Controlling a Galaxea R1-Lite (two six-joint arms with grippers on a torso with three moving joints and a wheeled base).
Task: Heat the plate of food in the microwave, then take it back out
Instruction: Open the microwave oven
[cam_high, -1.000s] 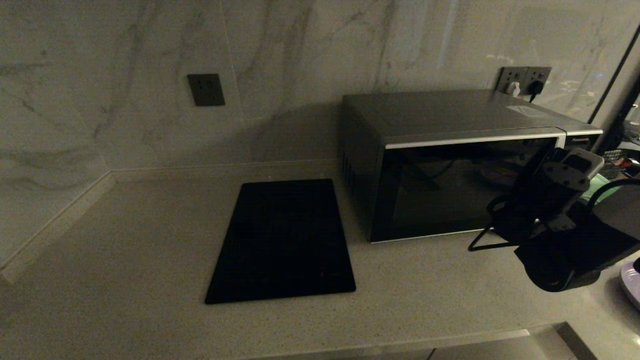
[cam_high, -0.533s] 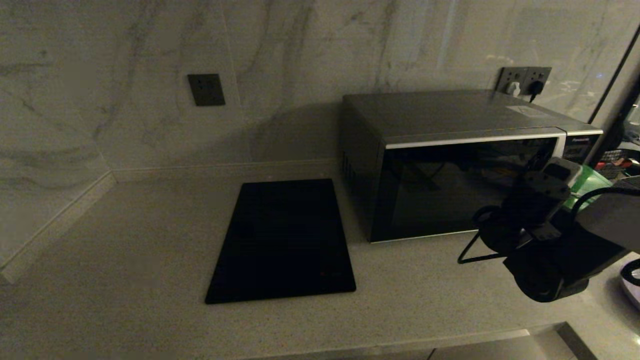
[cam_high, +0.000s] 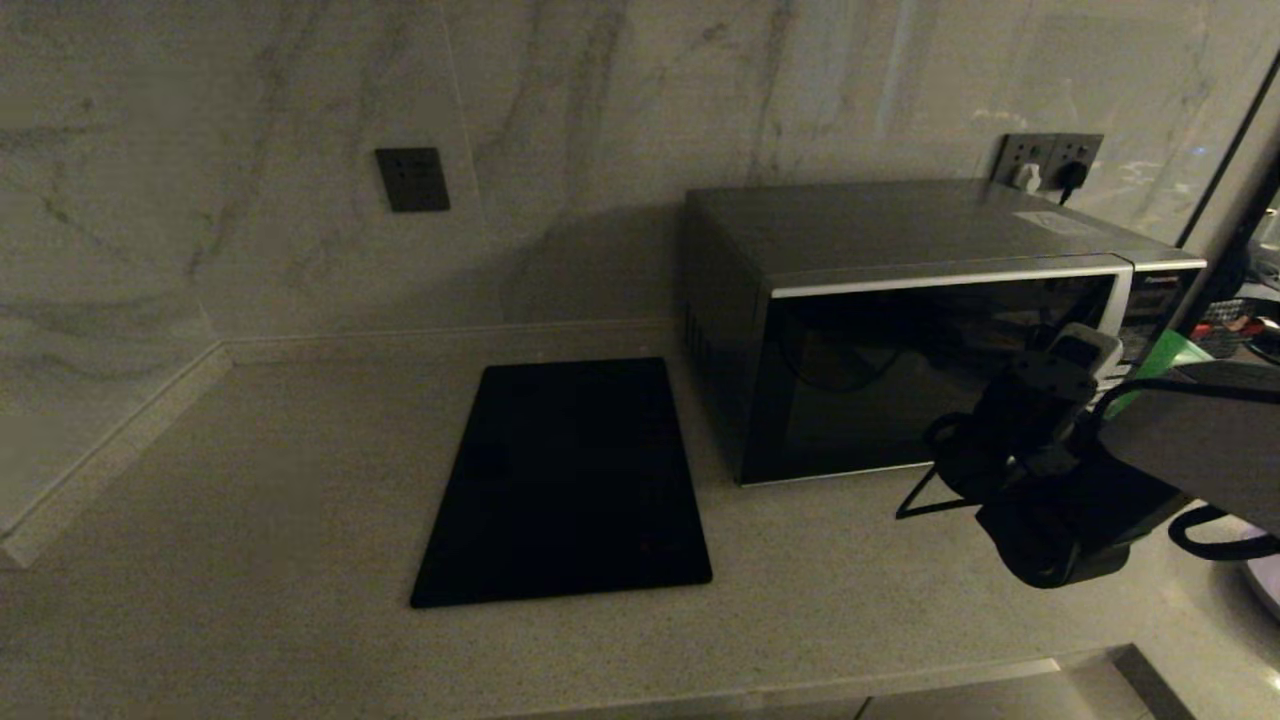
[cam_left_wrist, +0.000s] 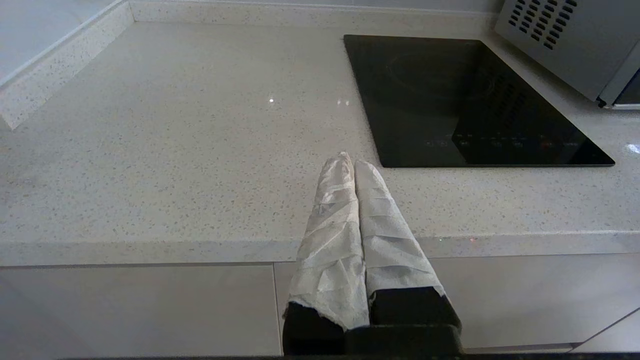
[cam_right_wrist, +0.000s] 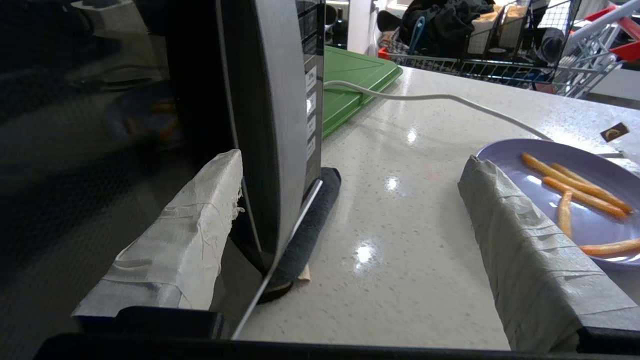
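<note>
Plate of food (cam_right_wrist: 575, 200) resting on pale speckled counter (cam_high: 250, 480), right of the closed microwave (cam_high: 900, 330); green board (cam_right_wrist: 350, 85) farther back. Right gripper (cam_right_wrist: 350, 235) low at the microwave's near right corner, spread wide, grasping nothing. Left gripper (cam_left_wrist: 352, 165) parked at the counter's near edge, clenched, empty.

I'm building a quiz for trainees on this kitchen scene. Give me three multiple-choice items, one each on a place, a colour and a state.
1. Where is the plate of food?
A. inside the microwave
B. on the counter beside the microwave
C. on the cooktop

2. What colour is the board beyond the microwave?
A. green
B. red
C. white

3. How do the right gripper jaws stand?
A. shut on the plate
B. shut, empty
C. open, straddling the door's handle edge

Answers: 1 B, the right wrist view shows it on the counter; 2 A, plainly green; 3 C, one finger sits against the dark glass, the other by the plate.
</note>
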